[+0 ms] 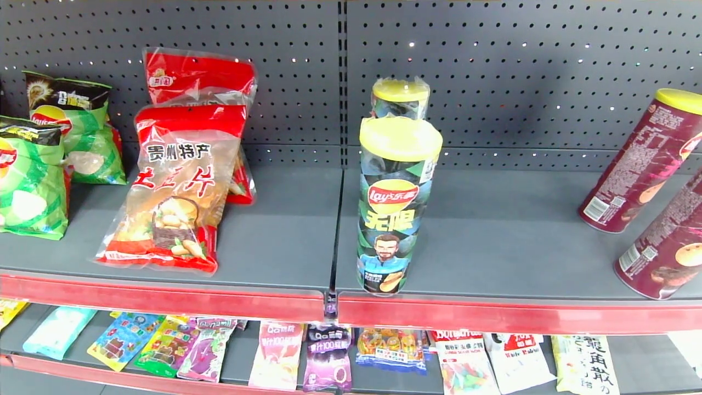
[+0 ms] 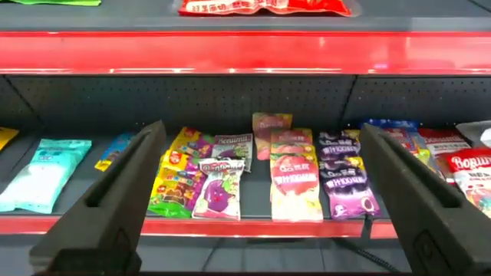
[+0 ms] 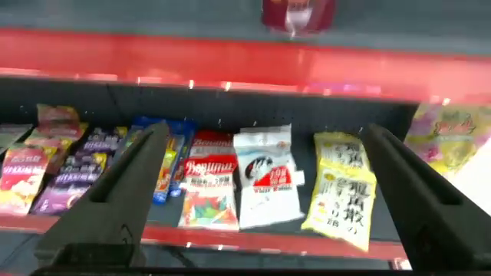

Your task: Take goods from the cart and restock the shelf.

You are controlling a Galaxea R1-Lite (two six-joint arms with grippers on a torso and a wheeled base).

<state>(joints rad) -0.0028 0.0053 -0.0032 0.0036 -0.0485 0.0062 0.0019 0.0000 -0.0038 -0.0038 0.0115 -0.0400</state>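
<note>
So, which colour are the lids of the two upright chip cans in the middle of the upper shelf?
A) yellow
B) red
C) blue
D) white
A: the front can and the can behind it, standing on the upper shelf, both have yellow lids.

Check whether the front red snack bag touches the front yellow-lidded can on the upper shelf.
Apart. The head view shows bare shelf between the front red snack bag and the front yellow-lidded can.

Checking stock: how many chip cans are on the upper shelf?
4. One green can midway along the shelf front edge, another directly behind it, two maroon cans at the right end, one in front of the other. More may lie past the picture's edge.
</note>
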